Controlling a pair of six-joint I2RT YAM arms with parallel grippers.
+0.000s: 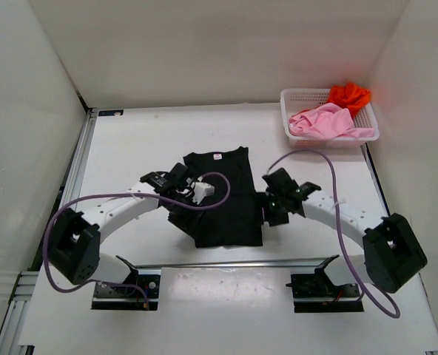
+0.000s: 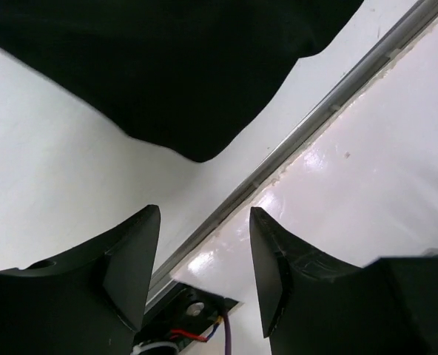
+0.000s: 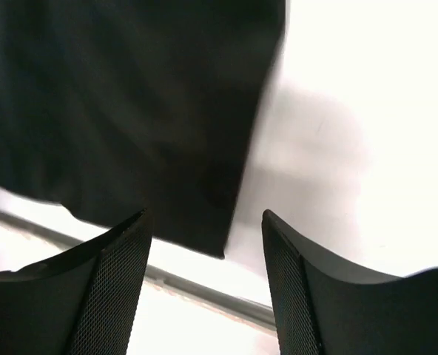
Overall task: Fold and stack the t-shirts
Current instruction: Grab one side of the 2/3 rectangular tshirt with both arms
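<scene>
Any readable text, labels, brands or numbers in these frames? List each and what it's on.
None readable in any view.
The neck label inside the collar of the black t-shirt is a small white tag, too small to read.
No print visible on the pink t-shirt, the orange-red t-shirt or the basket.

top camera high behind arm bases [image 1: 123,285], looking down over whole table [image 1: 130,140]. wrist cameras low, close above it, each looking past own fingers [image 2: 126,259] toward near rail [image 2: 337,103]. all three share black t-shirt [image 1: 223,203] near hem.
</scene>
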